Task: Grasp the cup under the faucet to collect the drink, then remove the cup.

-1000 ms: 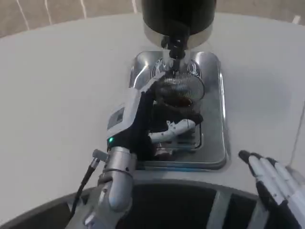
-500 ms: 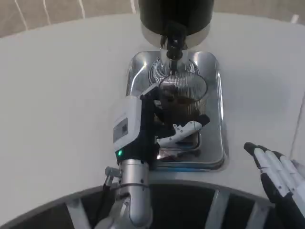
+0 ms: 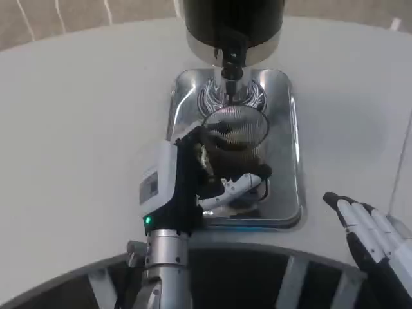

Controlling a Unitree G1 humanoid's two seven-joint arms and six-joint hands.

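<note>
A clear ribbed cup [image 3: 237,132] holding dark drink is held above the shiny metal drip tray [image 3: 288,161], just in front of the black faucet [image 3: 230,67] of the dark dispenser [image 3: 232,22]. My left hand [image 3: 193,174] wraps the cup from its left side, with dark fingers across the rim and a white finger [image 3: 238,185] below the cup's front. At the lower right, my right hand [image 3: 364,228] hovers above the table with its fingers stretched out and apart, holding nothing.
The white table [image 3: 84,129] spreads wide on the left and right of the tray. Its dark front edge [image 3: 270,277] runs along the bottom of the view.
The cup, held by my left hand, has moved toward me and slightly left, away from under the faucet. The camera shifted a little. My right hand stayed near the same spot.
</note>
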